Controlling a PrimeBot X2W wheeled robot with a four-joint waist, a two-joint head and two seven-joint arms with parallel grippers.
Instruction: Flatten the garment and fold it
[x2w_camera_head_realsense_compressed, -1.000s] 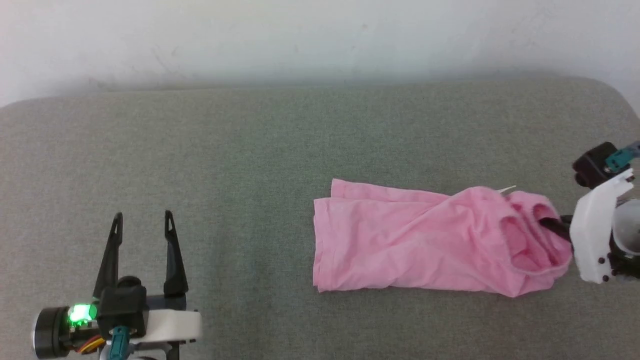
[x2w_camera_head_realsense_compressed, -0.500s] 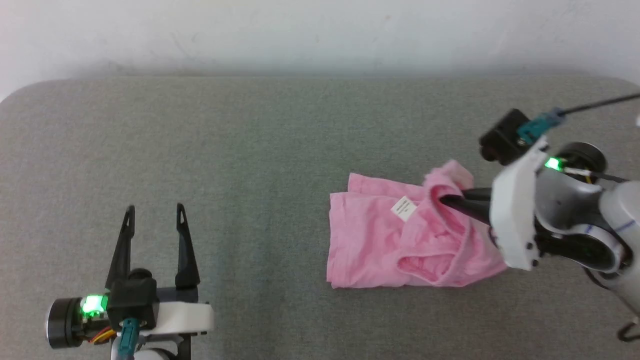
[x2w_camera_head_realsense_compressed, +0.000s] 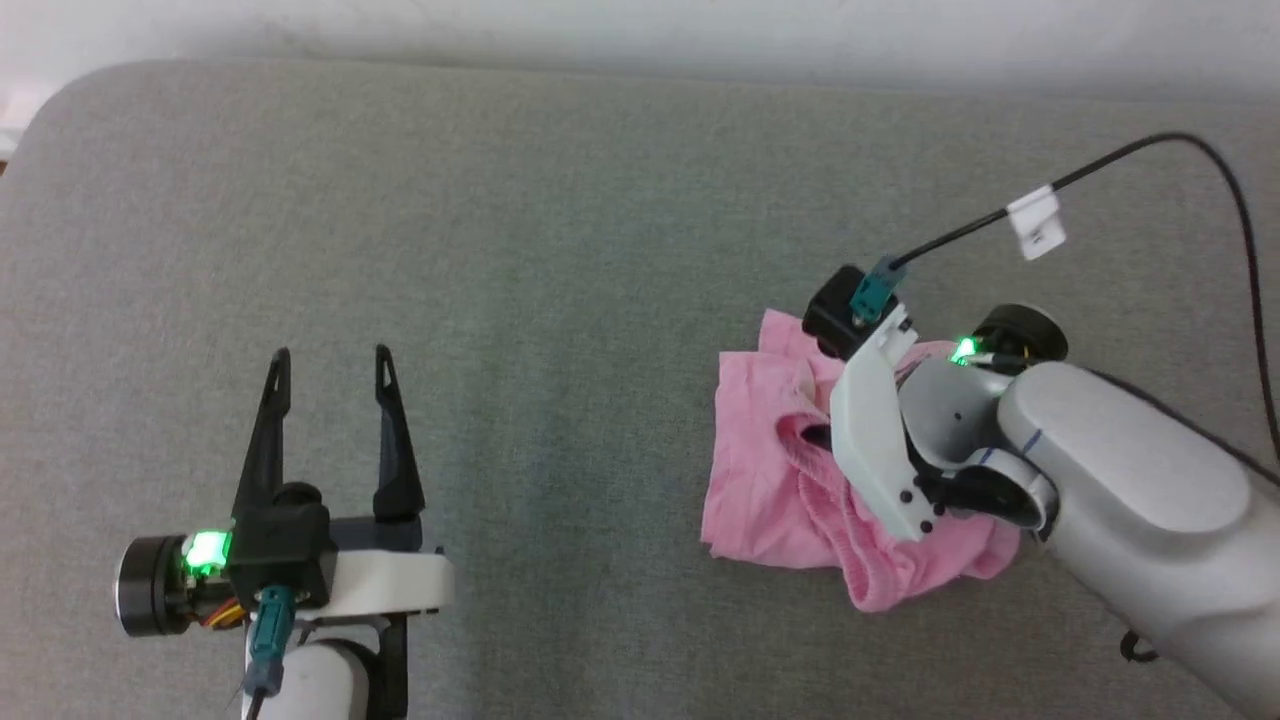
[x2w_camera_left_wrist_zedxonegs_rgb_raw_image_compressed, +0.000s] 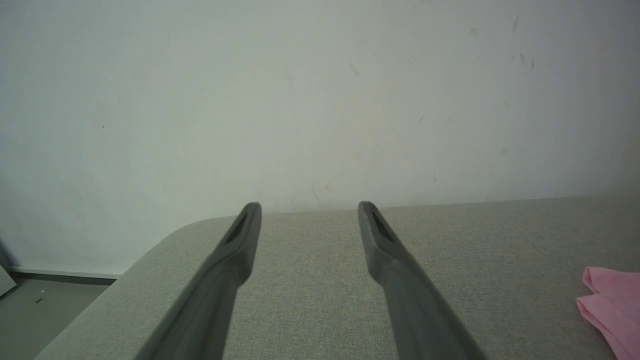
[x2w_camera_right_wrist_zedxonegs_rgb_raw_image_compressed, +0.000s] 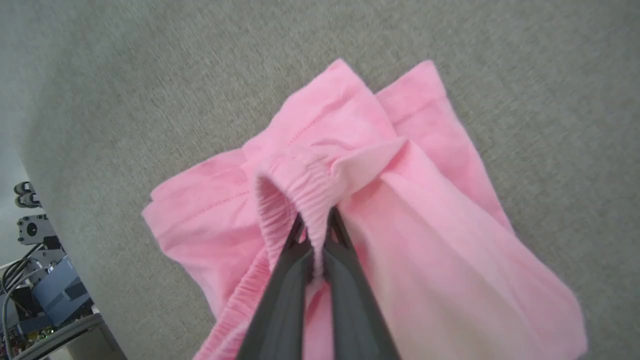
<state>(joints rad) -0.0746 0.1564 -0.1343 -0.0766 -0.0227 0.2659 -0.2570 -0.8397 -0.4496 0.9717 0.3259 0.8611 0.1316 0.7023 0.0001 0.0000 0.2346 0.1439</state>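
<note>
Grey padded surface (x2w_camera_head_realsense_compressed: 560, 250); pink garment (x2w_camera_head_realsense_compressed: 760, 470) bunched, elastic waistband (x2w_camera_right_wrist_zedxonegs_rgb_raw_image_compressed: 305, 175) pinched by right gripper (x2w_camera_right_wrist_zedxonegs_rgb_raw_image_compressed: 317, 220); left gripper (x2w_camera_head_realsense_compressed: 331, 354) spread, empty.

The grey padded surface (x2w_camera_head_realsense_compressed: 560, 250) lies bare in the middle and on the far side, so a gripper could pass there freely up to the wall (x2w_camera_head_realsense_compressed: 700, 25). On the right, the bunched garment (x2w_camera_head_realsense_compressed: 760, 470), the right arm (x2w_camera_head_realsense_compressed: 1120, 490) over it and its black cable (x2w_camera_head_realsense_compressed: 960, 232) block the way. On the near left stands the left gripper (x2w_camera_head_realsense_compressed: 330, 360), its fingers apart.
</note>
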